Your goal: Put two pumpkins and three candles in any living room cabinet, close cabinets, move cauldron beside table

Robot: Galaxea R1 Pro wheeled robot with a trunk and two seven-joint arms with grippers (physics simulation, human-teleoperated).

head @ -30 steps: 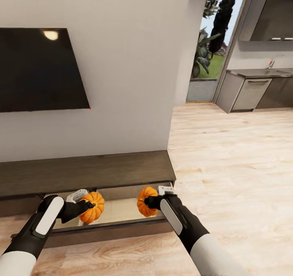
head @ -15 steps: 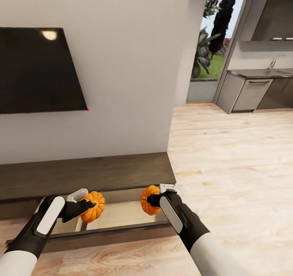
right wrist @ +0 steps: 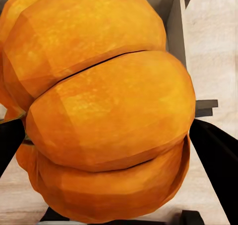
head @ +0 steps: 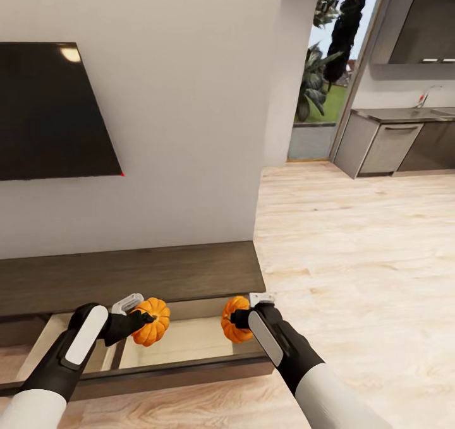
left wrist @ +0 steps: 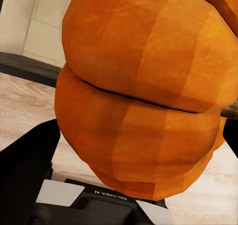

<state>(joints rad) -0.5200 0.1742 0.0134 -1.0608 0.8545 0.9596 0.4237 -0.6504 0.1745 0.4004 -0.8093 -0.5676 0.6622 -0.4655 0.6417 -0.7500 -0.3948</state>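
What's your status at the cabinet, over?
Left hand shut on left pumpkin; right hand shut on right pumpkin. Both held over the open drawer of the cabinet. Nothing in the way.

The left end of the cabinet (head: 126, 274) and of the TV (head: 50, 110) is cut off by the head view's left edge. The drawer (head: 183, 337) floor is partly hidden by both pumpkins (head: 151, 321) (head: 234, 320), and the fingertips are largely masked.
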